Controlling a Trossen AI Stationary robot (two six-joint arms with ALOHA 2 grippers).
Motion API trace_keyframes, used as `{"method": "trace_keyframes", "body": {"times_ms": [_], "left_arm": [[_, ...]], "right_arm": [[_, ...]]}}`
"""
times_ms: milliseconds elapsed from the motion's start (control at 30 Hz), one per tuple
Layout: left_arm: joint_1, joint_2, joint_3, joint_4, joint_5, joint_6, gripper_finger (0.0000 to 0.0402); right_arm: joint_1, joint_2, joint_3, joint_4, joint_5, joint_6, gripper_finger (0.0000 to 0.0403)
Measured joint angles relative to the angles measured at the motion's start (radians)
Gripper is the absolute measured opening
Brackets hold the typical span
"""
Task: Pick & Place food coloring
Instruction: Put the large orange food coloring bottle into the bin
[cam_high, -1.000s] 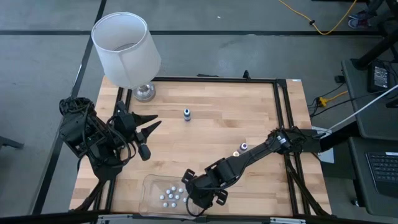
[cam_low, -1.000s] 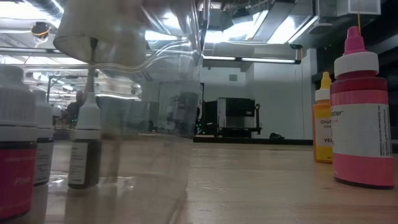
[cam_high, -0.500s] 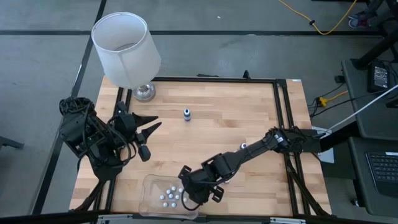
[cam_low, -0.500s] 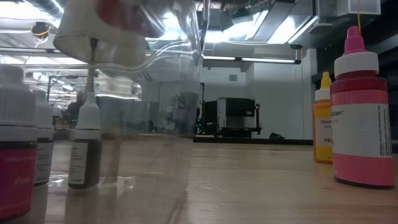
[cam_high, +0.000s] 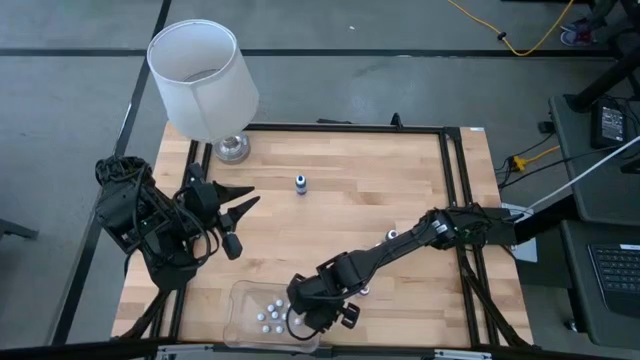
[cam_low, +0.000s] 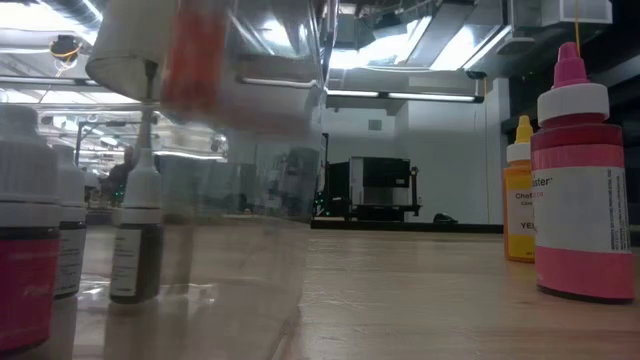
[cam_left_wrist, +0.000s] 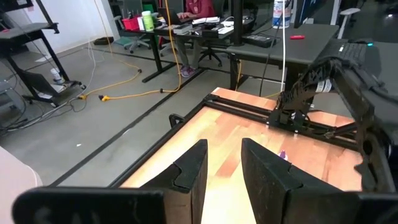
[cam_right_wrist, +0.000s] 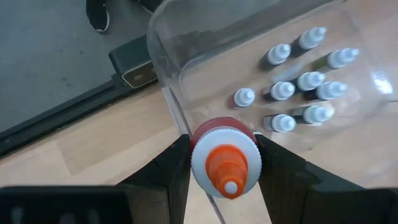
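High view: lamp (cam_high: 203, 85) (white shade) beyond lone bottle (cam_high: 301, 183).

The pale, striped butcher-block wooden counter (cam_high: 340, 190) has a black metal frame (cam_high: 455, 180) around it. A white drum-shaded lamp (cam_high: 202, 80) stands on a silvery round base (cam_high: 233, 149). Both arms are black, as are the left hand (cam_high: 238, 207) and the right hand (cam_right_wrist: 224, 163). The right hand holds a red little bottle with a white collar and an orange tip (cam_right_wrist: 225, 158). The clear plastic tray (cam_right_wrist: 186, 37) holds dark small bottles with pale grey-white caps (cam_right_wrist: 308, 81). In the low view stand a pink bottle with a white cap and pink tip (cam_low: 583, 180) and a yellow-orange bottle with a yellow tip (cam_low: 519, 195). A blue-grey small bottle (cam_high: 300, 183) stands alone on the wood.
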Motion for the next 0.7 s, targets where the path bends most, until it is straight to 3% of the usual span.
{"method": "trace_keyframes", "body": {"times_ms": [700], "left_arm": [[0.0,0.0,0.0,0.0,0.0,-0.001,0.0093]], "right_arm": [[-0.014,0.057,-0.002,0.029,-0.016,-0.018,0.0161]]}}
